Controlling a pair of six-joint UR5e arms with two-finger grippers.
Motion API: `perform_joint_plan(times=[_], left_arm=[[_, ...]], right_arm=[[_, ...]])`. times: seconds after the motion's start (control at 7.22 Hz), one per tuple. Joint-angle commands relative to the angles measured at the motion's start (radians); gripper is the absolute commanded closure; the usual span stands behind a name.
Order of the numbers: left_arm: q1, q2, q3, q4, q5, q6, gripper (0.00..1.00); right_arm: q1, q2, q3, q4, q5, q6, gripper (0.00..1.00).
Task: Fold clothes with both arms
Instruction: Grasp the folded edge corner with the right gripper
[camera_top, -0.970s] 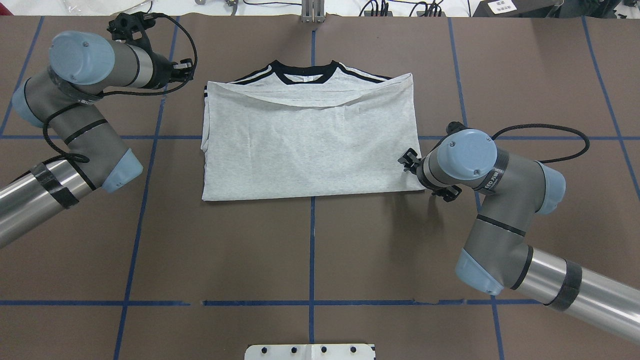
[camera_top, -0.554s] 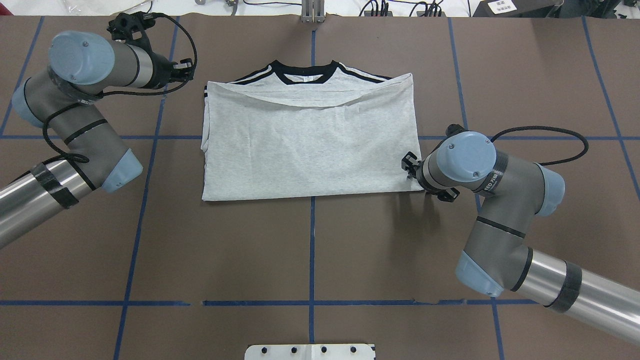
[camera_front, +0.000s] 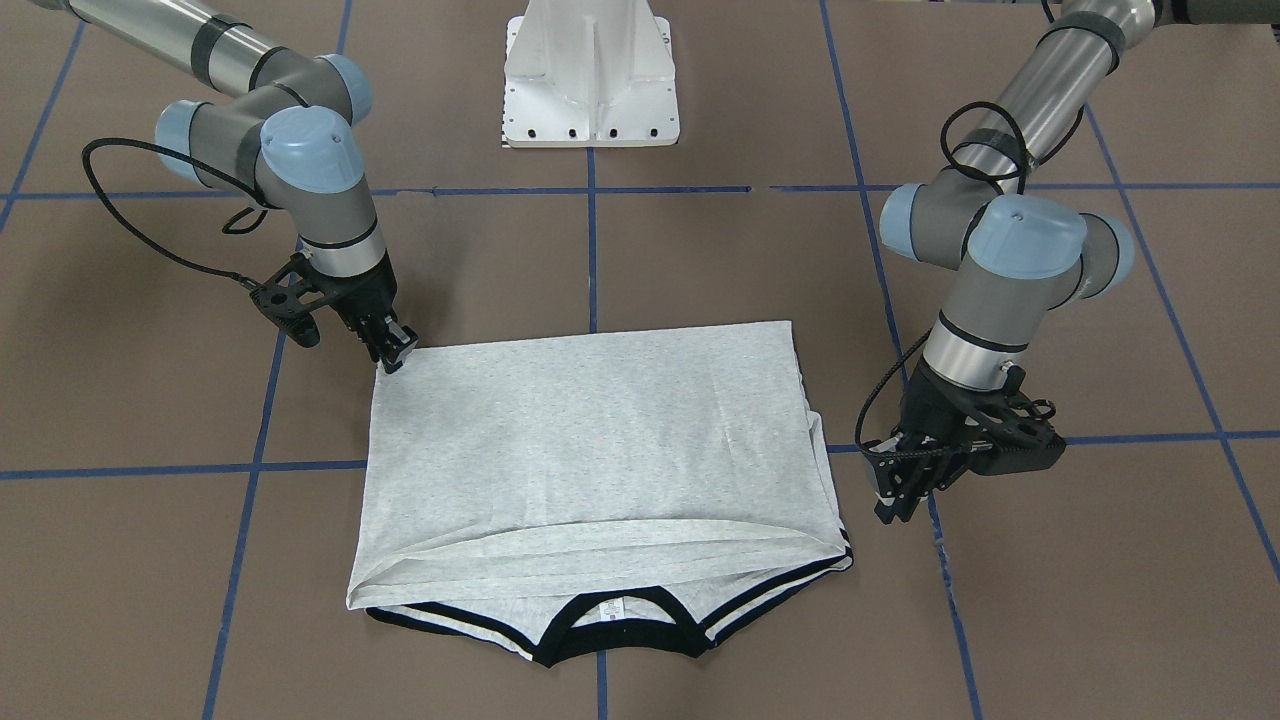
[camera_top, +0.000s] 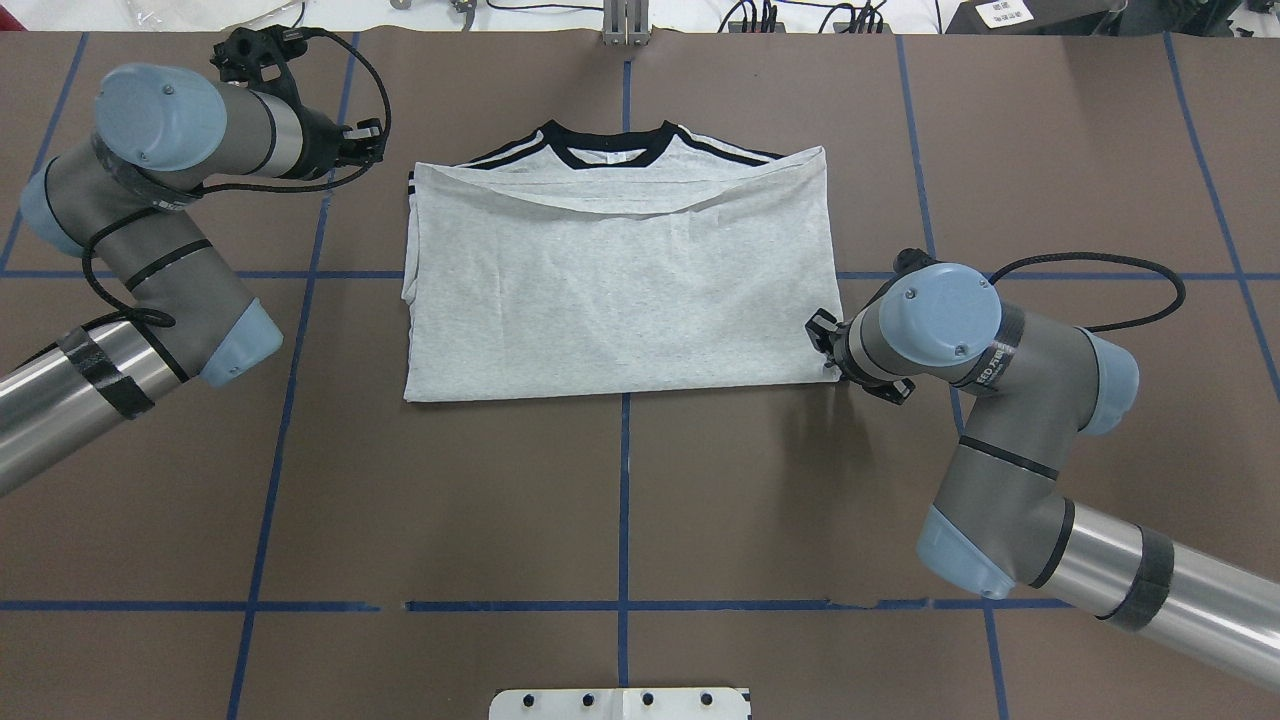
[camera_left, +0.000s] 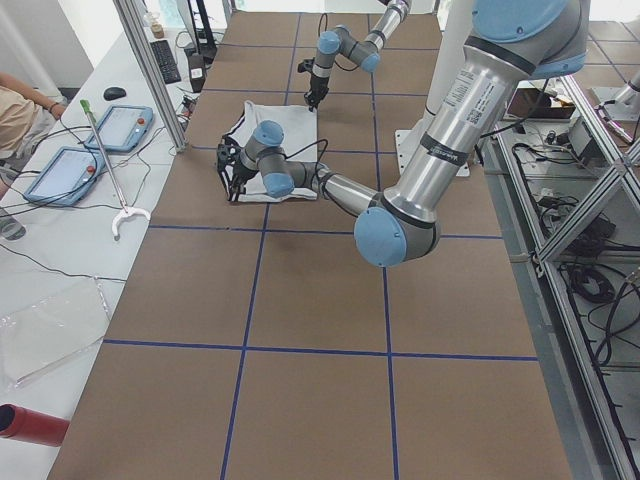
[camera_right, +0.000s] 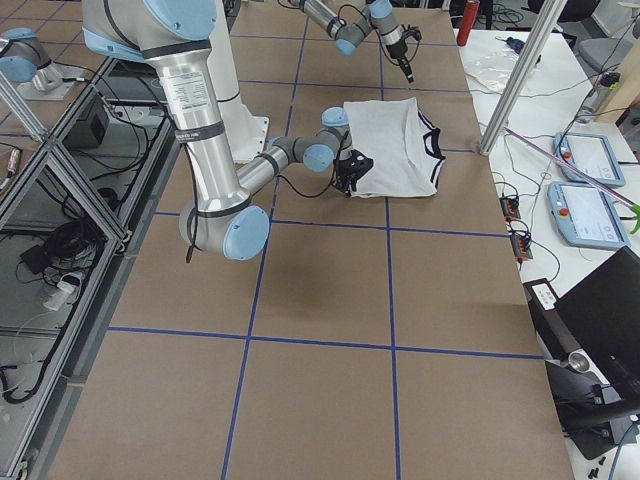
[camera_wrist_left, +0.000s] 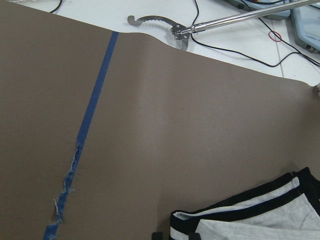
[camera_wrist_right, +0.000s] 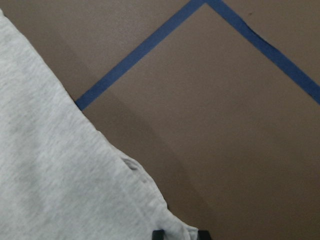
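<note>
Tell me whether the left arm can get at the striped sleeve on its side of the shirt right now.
Probably yes. The left gripper hangs just beside the striped sleeve of the T-shirt, low over the table, with nothing between them in the front or wrist views.

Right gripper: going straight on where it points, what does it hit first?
The T-shirt, at its corner nearest the robot. The right gripper points down onto that corner, and the wrist view shows it between the fingertips. Table right beneath. Can't tell if it already touches.
</note>
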Motion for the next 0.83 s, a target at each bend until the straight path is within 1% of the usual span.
perform_joint_plan(times=[0.0,0.14,0.28,0.42,0.69], left_arm=[[0.001,0.001,-0.001,0.000,-0.001,-0.002,0.70],[0.004,0.004,-0.015,0.002,-0.001,-0.002,0.70],[0.009,0.004,-0.026,0.003,-0.002,-0.002,0.70],[0.010,0.022,-0.050,0.003,-0.008,-0.025,0.70],[0.013,0.058,-0.131,0.002,-0.118,-0.115,0.70]], right_arm=[[0.000,-0.020,0.049,-0.011,0.000,0.001,1.00],[-0.002,-0.054,0.081,-0.013,0.011,0.002,1.00],[0.000,-0.080,0.135,-0.019,0.038,0.007,1.00],[-0.003,-0.132,0.216,-0.043,0.080,0.013,1.00],[-0.044,-0.144,0.340,-0.178,0.263,0.016,1.00]])
